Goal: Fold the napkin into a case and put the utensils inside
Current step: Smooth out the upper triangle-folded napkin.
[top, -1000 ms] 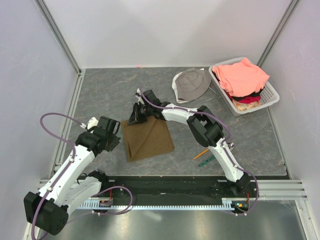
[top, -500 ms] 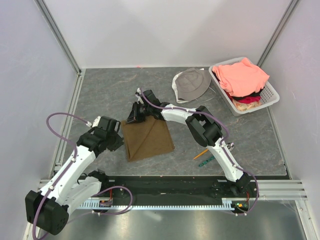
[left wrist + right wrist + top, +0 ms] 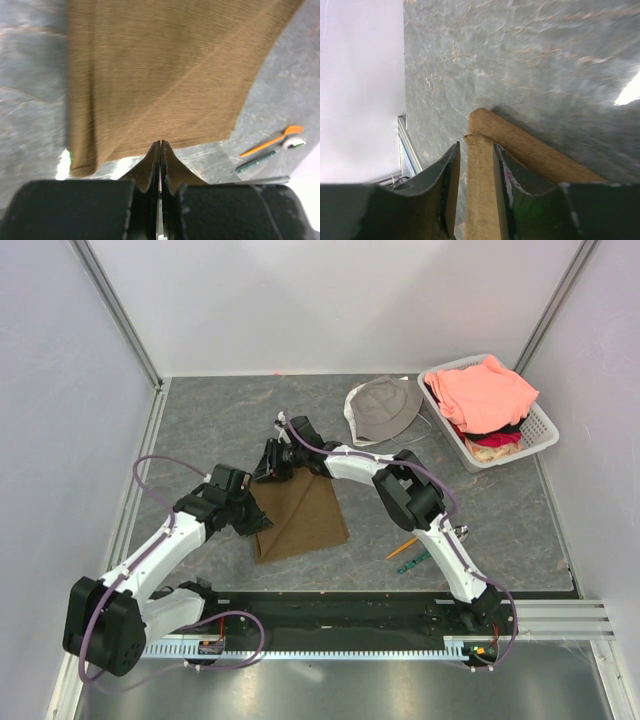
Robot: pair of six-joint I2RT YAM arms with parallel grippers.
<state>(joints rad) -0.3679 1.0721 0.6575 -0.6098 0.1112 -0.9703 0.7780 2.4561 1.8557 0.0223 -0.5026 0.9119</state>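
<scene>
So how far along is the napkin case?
Done: napkin lies partly folded, one edge doubled, a diagonal crease across it. Grippers: right gripper is opening at its far corner; left gripper is shut at its edge, hold on cloth unclear. Left: it isn't a narrow packet yet, and the fork and green utensil lie apart from it, untouched.

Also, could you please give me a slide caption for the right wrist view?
Right gripper opens at a folded corner of the brown napkin over the grey marbled table.

Left fingers (image 3: 148, 172) together, right fingers (image 3: 451, 192) parting.
</scene>
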